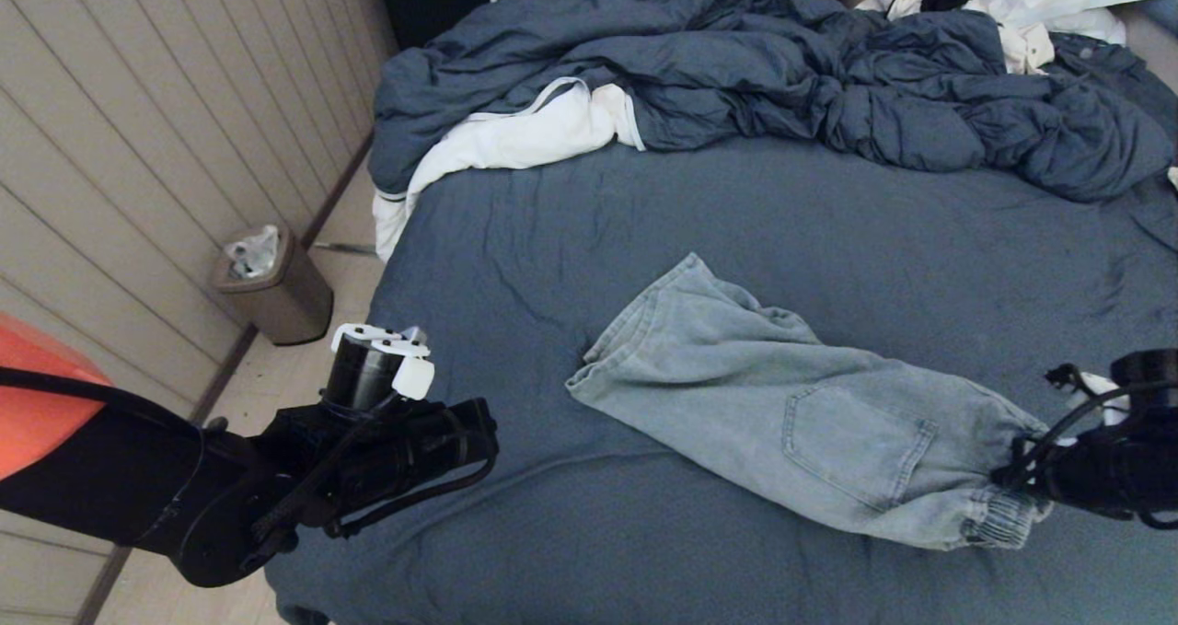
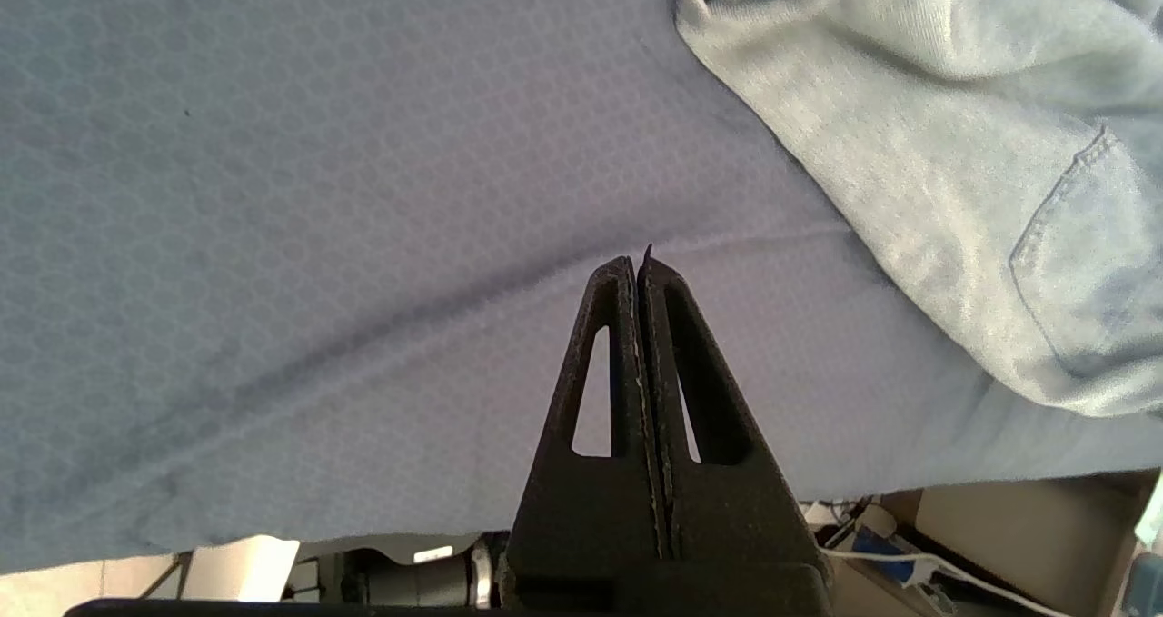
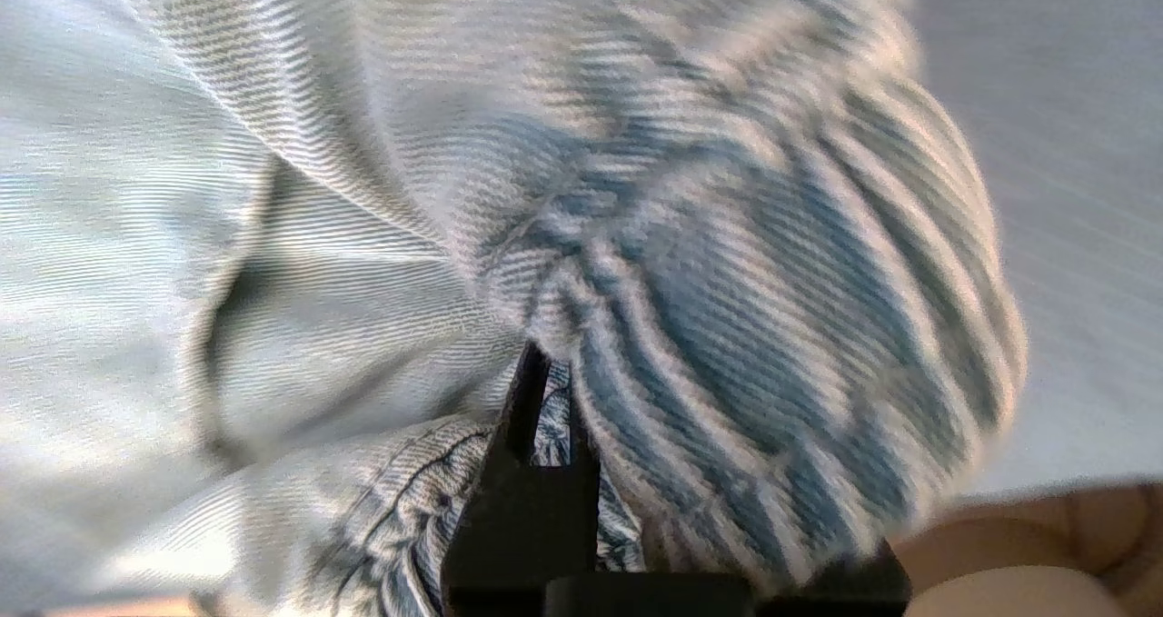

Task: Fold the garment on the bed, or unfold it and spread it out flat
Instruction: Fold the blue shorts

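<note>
Filling most of the head view, the bed carries a rumpled duvet along the top of the frame with a white cloth at upper left; a bin stands on the floor at the left edge. Lower right of centre lie the shorts, folded in half lengthwise, back pocket up, leg hems toward the middle and ribbed waistband at lower right. At the waistband end sits the right gripper; in its wrist view the fingers are buried in bunched denim and rib, clenched on the fabric. The left gripper hangs clenched and empty over bare sheet at lower left. Grasping looks like the step in hand; next the waistband likely needs lifting and carrying toward the hems, or pulling outward to spread, without dragging the whole bundle.
</note>
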You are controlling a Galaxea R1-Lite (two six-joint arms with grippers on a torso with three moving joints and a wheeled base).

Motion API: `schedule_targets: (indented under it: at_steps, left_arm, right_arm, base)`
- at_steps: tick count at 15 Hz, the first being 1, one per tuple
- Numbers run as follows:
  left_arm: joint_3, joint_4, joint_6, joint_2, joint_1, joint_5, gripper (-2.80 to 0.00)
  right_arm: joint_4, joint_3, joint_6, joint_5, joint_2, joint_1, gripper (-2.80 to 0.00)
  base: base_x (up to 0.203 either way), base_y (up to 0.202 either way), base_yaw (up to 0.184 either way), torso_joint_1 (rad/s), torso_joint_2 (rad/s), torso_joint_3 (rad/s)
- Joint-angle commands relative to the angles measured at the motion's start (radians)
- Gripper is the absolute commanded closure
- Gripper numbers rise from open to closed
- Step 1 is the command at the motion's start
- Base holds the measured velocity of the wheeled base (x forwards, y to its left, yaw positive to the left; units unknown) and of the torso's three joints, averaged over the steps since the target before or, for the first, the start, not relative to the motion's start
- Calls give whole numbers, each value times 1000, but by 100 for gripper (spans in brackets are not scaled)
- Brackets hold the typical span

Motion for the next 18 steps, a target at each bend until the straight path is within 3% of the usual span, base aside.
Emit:
schedule_targets:
  at_steps: [1,3,5,8,11,13,14,16,18]
  left_arm:
    - [4,-4,-4,0,-4,1,0]
    - [4,-4,-4,0,-8,1,0]
    - [5,-4,-4,0,-12,1,0]
    - [11,-4,-4,-2,-19,2,0]
    - [13,-4,-4,0,-26,2,0]
    - [13,-4,-6,0,-29,2,0]
    - [14,-4,-6,1,-31,2,0]
    - [14,-4,-4,1,-32,2,0]
    - [14,-4,-6,1,-32,2,0]
  right_arm:
    - [174,-66,-23,67,-139,-103,0]
    - [362,-162,-85,93,-173,-188,0]
    - [467,-234,-182,99,-193,-279,0]
    - [631,-363,-257,100,-194,-383,0]
    - [738,-445,-293,100,-192,-422,0]
    - [768,-456,-290,107,-203,-374,0]
    - [777,-458,-282,108,-204,-313,0]
    - [784,-468,-227,106,-203,-142,0]
    - [785,-509,-102,95,-184,63,0]
  base:
    - [0,0,0,0,0,0]
    - [0,0,0,0,0,0]
    - [0,0,0,0,0,0]
    - [0,0,0,0,0,0]
    - [0,0,0,0,0,0]
    - [0,0,0,0,0,0]
    - [0,0,0,0,0,0]
    - [0,0,0,0,0,0]
    - [0,0,0,0,0,0]
